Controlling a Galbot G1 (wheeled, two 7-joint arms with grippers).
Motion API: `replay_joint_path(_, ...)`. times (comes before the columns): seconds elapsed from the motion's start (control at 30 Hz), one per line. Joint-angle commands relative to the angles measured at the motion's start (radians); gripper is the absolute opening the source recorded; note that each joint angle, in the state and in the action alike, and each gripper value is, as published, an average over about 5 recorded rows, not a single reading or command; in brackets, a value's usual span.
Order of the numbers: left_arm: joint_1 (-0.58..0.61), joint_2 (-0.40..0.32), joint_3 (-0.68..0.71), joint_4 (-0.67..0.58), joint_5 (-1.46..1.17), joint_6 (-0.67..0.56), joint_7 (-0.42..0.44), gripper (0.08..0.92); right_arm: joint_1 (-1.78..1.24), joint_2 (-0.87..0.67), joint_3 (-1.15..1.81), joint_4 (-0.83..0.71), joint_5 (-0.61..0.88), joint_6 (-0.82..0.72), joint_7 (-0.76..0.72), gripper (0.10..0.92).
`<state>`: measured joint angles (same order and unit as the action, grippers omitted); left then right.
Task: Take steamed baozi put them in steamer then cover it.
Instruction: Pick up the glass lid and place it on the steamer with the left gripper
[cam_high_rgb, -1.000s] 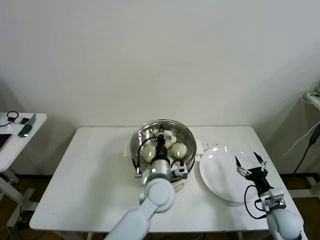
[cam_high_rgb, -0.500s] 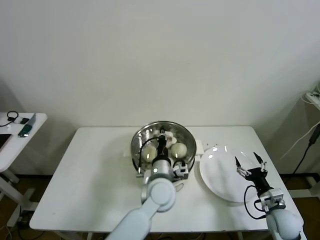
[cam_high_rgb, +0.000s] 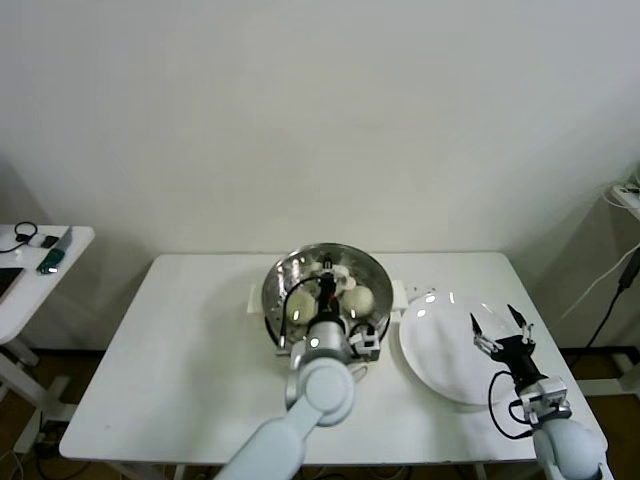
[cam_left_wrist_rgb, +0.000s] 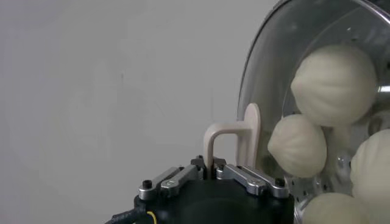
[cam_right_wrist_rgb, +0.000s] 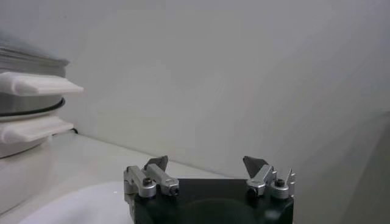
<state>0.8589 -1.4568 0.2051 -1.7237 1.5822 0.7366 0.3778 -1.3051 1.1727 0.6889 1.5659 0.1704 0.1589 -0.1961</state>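
The steamer (cam_high_rgb: 398, 294) stands mid-table on its white base. Its cover (cam_high_rgb: 352, 263), a clear glass lid, lies over the pot's mouth. My left gripper (cam_high_rgb: 325, 282) is above the pot, shut on the lid's cream handle (cam_left_wrist_rgb: 228, 143). Through the glass (cam_left_wrist_rgb: 286, 67) several steamed baozi show, among them one large bun (cam_left_wrist_rgb: 334, 85) and a smaller one (cam_left_wrist_rgb: 298, 146); from the head camera I see baozi (cam_high_rgb: 360, 298) inside the pot. My right gripper (cam_high_rgb: 500, 326) hangs open and empty over the white plate (cam_high_rgb: 440, 360), its jaws wide in the right wrist view (cam_right_wrist_rgb: 207, 167).
The white table (cam_high_rgb: 180, 350) carries only the steamer and the plate. The steamer's side handles (cam_right_wrist_rgb: 36, 85) show in the right wrist view. A small side table (cam_high_rgb: 30, 262) with gadgets stands at the far left; cables (cam_high_rgb: 620, 280) hang at the right.
The left gripper has barely moved the cover over the pot; the lid is still over the baozi. The right arm has not moved.
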Motion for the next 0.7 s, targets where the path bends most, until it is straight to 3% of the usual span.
replay_joint_path(0.03,0.004,0.002,-0.002,0.002,0.0,0.049,-0.003,0.149,0.001,0.001,0.0,0.001,-0.002,0.0,-0.001,0.823)
replay_joint_path(0.43,0.008,-0.004,-0.005,0.008,-0.001,0.049,-0.03,0.158,0.001,0.004,0.001,-0.001,-0.002,0.003,-0.008,0.823)
replay_joint_path(0.7,0.006,-0.01,0.0,-0.002,-0.013,0.049,-0.059,0.362,-0.001,0.002,0.008,-0.003,-0.002,0.005,-0.015,0.823)
